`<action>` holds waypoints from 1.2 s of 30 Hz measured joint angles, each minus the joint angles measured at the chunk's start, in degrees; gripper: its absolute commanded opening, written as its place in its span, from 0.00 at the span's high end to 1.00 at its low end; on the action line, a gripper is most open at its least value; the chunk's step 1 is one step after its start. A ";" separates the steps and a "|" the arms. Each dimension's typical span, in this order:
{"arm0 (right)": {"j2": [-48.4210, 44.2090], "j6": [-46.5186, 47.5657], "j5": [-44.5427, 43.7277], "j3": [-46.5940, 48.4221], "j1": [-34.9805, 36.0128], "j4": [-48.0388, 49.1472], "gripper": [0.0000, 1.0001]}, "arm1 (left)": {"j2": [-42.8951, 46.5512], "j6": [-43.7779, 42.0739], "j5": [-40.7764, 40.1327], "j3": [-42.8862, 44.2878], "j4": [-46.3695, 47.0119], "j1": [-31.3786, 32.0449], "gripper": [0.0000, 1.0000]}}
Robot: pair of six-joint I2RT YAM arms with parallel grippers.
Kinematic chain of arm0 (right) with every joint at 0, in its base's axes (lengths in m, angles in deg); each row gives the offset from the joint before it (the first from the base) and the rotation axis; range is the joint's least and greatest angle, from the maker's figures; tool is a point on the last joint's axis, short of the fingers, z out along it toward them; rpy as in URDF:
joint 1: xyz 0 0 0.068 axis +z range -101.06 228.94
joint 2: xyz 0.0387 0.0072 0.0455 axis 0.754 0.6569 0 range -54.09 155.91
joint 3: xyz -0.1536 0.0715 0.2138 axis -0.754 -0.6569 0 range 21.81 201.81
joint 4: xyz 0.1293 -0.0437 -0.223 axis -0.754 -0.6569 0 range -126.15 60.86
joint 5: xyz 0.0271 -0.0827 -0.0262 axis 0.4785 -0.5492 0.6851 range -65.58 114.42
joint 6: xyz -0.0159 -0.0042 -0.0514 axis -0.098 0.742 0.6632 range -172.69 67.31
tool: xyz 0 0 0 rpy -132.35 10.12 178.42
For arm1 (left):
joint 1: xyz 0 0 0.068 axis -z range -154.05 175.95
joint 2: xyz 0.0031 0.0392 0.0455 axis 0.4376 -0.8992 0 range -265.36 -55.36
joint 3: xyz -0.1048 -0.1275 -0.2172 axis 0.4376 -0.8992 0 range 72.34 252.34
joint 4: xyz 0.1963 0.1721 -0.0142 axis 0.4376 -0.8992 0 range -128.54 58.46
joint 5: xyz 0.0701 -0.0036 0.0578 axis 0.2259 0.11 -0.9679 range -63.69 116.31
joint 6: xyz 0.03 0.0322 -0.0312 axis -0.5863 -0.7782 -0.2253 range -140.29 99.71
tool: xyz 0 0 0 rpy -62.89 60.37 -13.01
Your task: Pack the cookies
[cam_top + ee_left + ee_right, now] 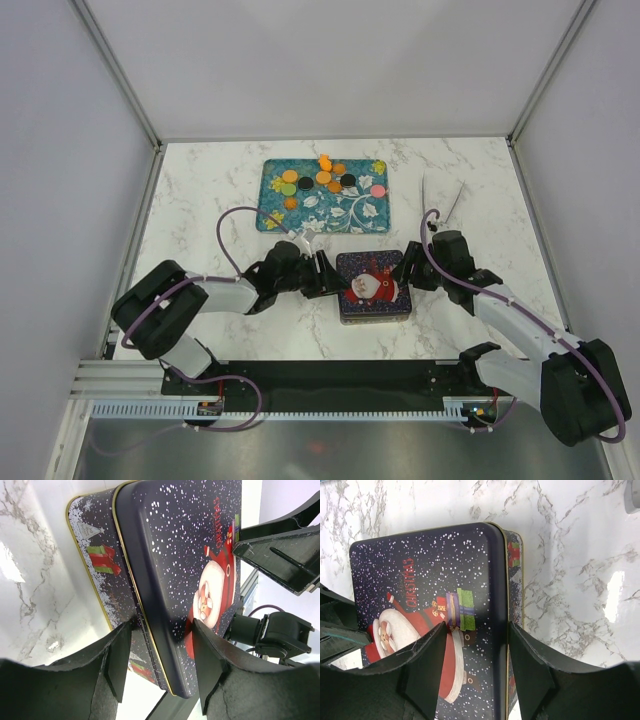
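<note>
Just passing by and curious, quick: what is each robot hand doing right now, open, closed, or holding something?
Left hand: open, straddling the Christmas tin at its edge.
Right hand: open, straddling the tin's opposite edge.

cookies (324,178) too small to count; tin (373,300) inside hidden w/ lid (430,580) on.

The white marbled tabletop (190,200) carries a teal flowered tray (372,212) toward its far side. Nearer, by the tray's right corner but not touching it, a dark Christmas tin (374,286) lies flat with its lid on. Right of the tray lie two thin pale sticks (455,198), angled toward each other
</note>
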 measured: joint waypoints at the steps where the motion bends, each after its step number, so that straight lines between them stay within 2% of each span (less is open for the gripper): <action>1: 0.00 0.07 -0.28 0.00 0.13 0.00 0.40 | -0.09 0.00 -0.11 0.00 0.11 0.11 0.43; 7: 0.04 0.35 -2.38 0.24 1.29 0.00 0.38 | -0.57 0.31 -0.50 0.00 0.92 0.42 0.47; 12: 0.11 0.57 -4.31 0.42 2.45 0.15 0.35 | -1.03 0.81 -0.83 0.00 1.79 0.68 0.54; 19: 0.09 0.59 -7.63 0.63 4.83 0.17 0.33 | -1.29 1.27 -1.05 0.00 2.19 0.74 0.56; 28: -0.04 0.59 -8.50 1.38 5.46 -1.51 0.27 | -1.18 0.85 -1.16 1.07 0.20 1.03 0.41; 36: -0.74 0.59 -8.50 2.14 6.21 -4.13 0.23 | -0.37 -1.29 -1.68 3.15 -4.70 1.81 0.37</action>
